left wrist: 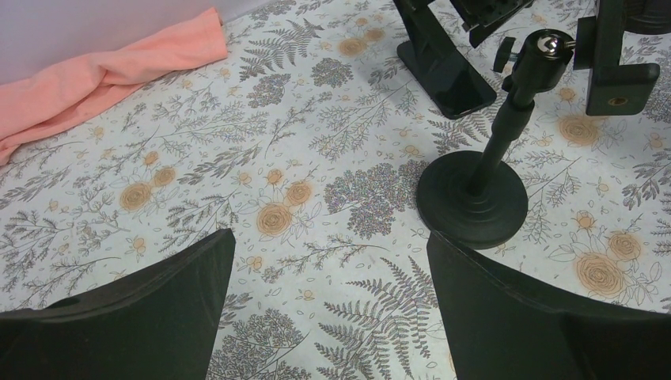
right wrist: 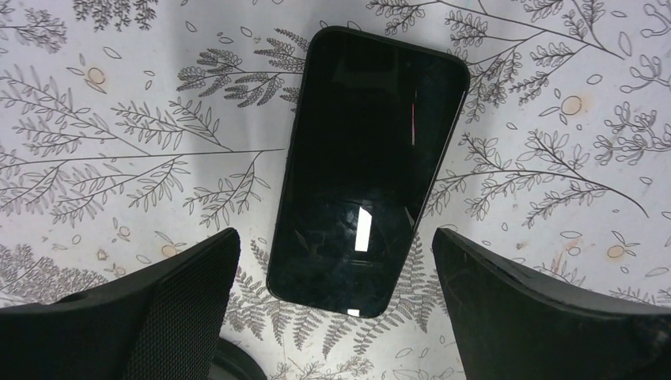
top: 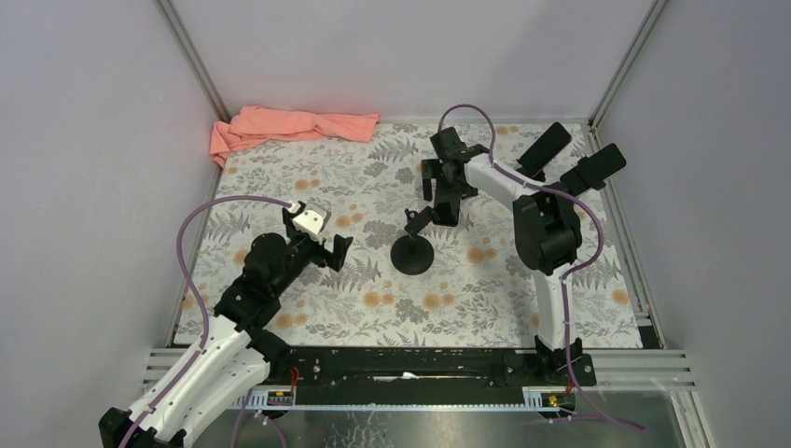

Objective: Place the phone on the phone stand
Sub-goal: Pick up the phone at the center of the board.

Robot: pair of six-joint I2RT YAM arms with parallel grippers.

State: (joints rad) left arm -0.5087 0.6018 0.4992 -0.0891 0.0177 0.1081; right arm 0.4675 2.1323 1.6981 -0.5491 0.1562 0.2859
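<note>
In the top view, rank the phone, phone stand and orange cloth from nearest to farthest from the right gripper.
1. The phone: directly beneath the right gripper, between its open fingers.
2. The phone stand: just to the near-left, mid-table.
3. The orange cloth: far-left back corner.

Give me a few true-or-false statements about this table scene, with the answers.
1. The phone lies flat on the table. True.
2. The phone sits on the stand. False: the stand holds nothing.
3. The right gripper is clamped on the phone. False: its jaws stand open, one on either side of the phone.
4. A pink cloth lies at the table's far left corner. True.
5. The left gripper is open. True.
</note>
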